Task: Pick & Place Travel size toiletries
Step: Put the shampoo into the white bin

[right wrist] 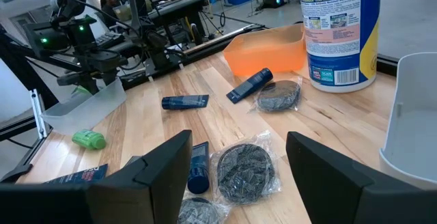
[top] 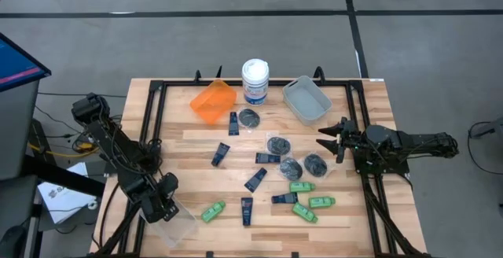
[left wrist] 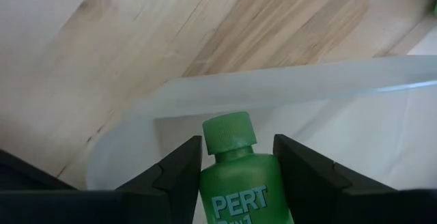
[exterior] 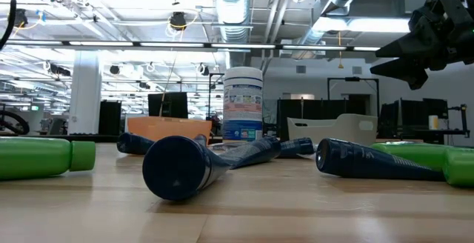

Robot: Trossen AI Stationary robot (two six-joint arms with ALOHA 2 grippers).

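Note:
My left gripper (top: 163, 200) (left wrist: 237, 144) is at the table's near left, over a clear plastic bin (top: 176, 225) (left wrist: 273, 80), shut on a bright green bottle (left wrist: 239, 176) labelled PERT. My right gripper (top: 323, 138) (right wrist: 239, 139) (exterior: 379, 59) hovers open, above the table's right side, touching nothing. The other toiletries lie flat on the wood: green bottles (top: 212, 211) (top: 312, 201), navy tubes (top: 221, 154) (top: 255, 179) (right wrist: 184, 102) and dark round scouring pads in plastic bags (top: 278, 145) (top: 315, 164) (right wrist: 246, 169). My left gripper pinches the green bottle between its two fingers (left wrist: 179, 173), which sit on the bottle's body just under the ribbed cap (left wrist: 229, 132). The cap sticks out past the fingertips, toward the bin's rim. The bottle lies along the fingers, above the inside of the clear bin. Whether it touches the bin's floor I cannot tell.
An orange bin (top: 213, 101), a white tub with a blue label (top: 255, 81) and a grey bin (top: 306, 99) stand along the far edge. Black frame rails (top: 149, 116) border the table. Bare wood shows between the clear bin and the scattered items.

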